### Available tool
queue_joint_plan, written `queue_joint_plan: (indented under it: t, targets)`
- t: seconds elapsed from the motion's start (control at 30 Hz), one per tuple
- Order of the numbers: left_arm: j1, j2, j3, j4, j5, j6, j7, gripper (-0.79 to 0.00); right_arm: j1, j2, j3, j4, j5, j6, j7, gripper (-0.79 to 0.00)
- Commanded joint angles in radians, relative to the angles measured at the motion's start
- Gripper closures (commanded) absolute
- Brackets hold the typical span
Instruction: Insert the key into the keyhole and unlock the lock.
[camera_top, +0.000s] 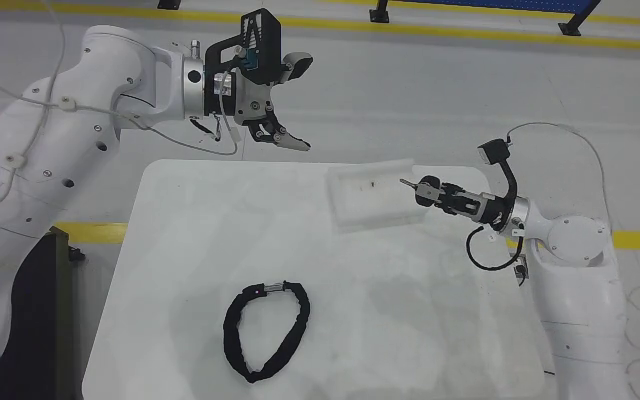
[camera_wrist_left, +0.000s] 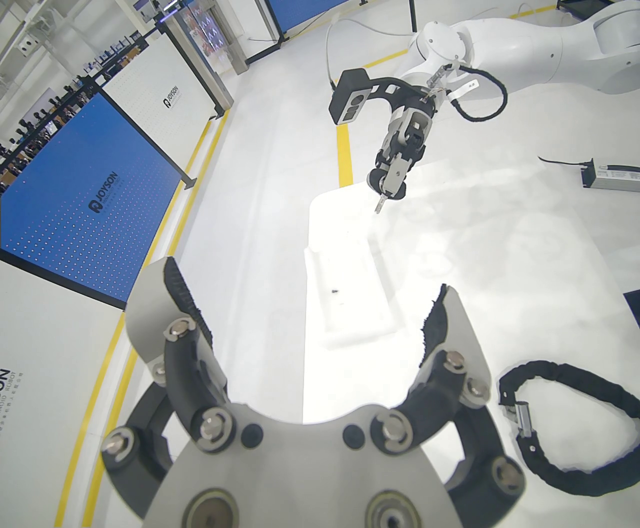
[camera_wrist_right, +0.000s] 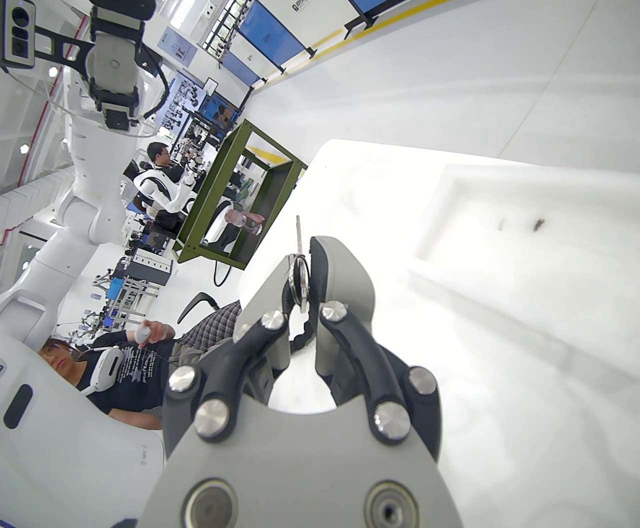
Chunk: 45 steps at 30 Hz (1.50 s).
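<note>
Right fingers (camera_wrist_right: 345, 280) pinched on key (camera_wrist_right: 298, 235), right of top view; left fingers (camera_wrist_left: 150, 320) spread wide, upper left. Lock (camera_top: 265, 330) lower centre on desk (camera_top: 180, 250): best brace barrel (camera_top: 272, 291), align blade squarely.

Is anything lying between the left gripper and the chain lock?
No. In the top view, the table between the left gripper and the chain lock is bare; the tray sits off to one side.

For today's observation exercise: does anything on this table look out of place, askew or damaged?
Nothing much. The white tray sits slightly askew on the table, with two dark specks inside; the chain lock looks whole.
</note>
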<state>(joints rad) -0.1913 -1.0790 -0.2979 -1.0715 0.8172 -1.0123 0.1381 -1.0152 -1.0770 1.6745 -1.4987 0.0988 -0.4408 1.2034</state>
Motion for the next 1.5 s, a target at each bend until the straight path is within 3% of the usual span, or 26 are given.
queue_joint_plan:
  t: [0.0,0.23,0.4,0.63,0.87,1.1,1.47]
  targets:
    - [0.0,0.0,0.0,0.0,0.0,0.0,0.0,-0.785,0.0,0.0,0.0,0.0,0.0,0.0,0.0,0.0]
    - [0.0,0.0,0.0,0.0,0.0,0.0,0.0,-0.785,0.0,0.0,0.0,0.0,0.0,0.0,0.0,0.0]
    - [0.076,0.015,-0.003,-0.012,-0.039,0.0,-0.025,-0.785,0.0,0.0,0.0,0.0,0.0,0.0,0.0,0.0]
    - [0.2,0.064,0.021,-0.06,0.011,0.0,-0.012,-0.785,0.0,0.0,0.0,0.0,0.0,0.0,0.0,0.0]
    - [0.324,0.103,0.057,-0.079,0.148,0.0,0.13,-0.785,0.0,0.0,0.0,0.0,0.0,0.0,0.0,0.0]
    - [0.385,0.108,0.128,-0.037,0.176,0.0,0.18,-0.785,0.0,0.0,0.0,0.0,0.0,0.0,0.0,0.0]
    - [0.472,0.122,0.128,-0.093,0.199,0.0,0.037,-0.785,0.0,0.0,0.0,0.0,0.0,0.0,0.0,0.0]
